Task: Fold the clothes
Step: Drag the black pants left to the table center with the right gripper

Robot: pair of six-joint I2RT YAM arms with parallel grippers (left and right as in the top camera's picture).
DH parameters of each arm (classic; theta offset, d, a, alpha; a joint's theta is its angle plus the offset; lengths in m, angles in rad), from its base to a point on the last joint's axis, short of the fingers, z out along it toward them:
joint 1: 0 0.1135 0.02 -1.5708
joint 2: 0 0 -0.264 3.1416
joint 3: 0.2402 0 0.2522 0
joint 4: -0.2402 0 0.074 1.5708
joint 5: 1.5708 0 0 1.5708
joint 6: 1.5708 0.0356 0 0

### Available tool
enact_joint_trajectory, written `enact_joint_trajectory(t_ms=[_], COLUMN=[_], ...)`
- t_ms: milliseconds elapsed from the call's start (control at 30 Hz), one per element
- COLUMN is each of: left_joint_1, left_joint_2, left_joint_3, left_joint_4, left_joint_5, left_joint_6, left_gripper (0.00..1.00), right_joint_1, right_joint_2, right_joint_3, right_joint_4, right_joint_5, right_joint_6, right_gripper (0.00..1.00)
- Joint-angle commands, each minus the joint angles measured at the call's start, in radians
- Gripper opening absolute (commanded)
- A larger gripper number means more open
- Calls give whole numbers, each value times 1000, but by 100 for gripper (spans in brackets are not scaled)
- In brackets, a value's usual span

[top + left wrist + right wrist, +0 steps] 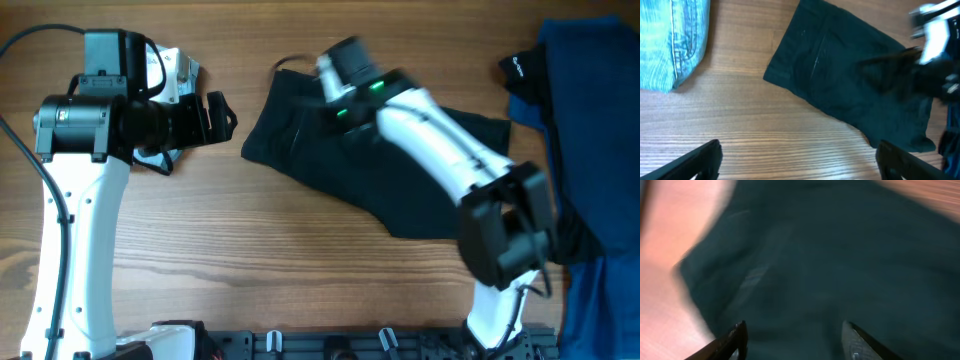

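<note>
Hovering over the dark garment [290, 135], the right gripper [795, 332] is holding its fingers [735, 340] apart. The left gripper [797, 150] is gaping too.

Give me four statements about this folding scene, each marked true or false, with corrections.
1. The dark garment lies on the wooden table. True.
2. The left gripper is shut on the dark garment. False: it is open over bare wood beside the garment.
3. The right gripper is open over the dark garment. True.
4. The light-blue jeans lie on top of the dark garment. False: bare wood separates them.
</note>
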Motion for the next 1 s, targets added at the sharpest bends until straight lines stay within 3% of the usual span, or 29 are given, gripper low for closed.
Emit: enact_joint_trajectory(t_ms=[0,100,200,267,333,467,533,567,733,867,967], left_joint_1=[-5,-5,-4,-5,-4,-5,-5,-5,-11,-36,-42], left_joint_2=[3,13,21,22,22,23,29,40,152,317,444], left_joint_3=[22,22,22,22,22,21,19,19,19,19,19], left_joint_4=[14,25,26,29,31,56,73,83,164,312,455], left_joint_5=[9,9,9,9,9,10,26,45,93,100,96], left_joint_6=[4,4,4,3,4,3,3,3,3,-2,-26], left_gripper=[76,73,41,33,30,32,51,54,57,60,60], right_joint_1=[-212,-350,-403,-405,-403,-402,-399,-394,-374,-410,-434], right_joint_2=[-29,3,49,74,101,166,207,233,263,206,105], right_joint_3=[4,-1,-53,-94,-140,-189,-188,-188,-182,-138,-138], right_joint_4=[-60,-127,-148,-146,-123,-13,76,182,496,464,397], right_joint_5=[-50,-106,-106,-103,-76,-69,-117,-195,-396,-536,-595], right_joint_6=[78,79,121,162,270,391,424,421,332,226,140], right_gripper=[71,68,25,12,9,5,5,5,13,29,35])
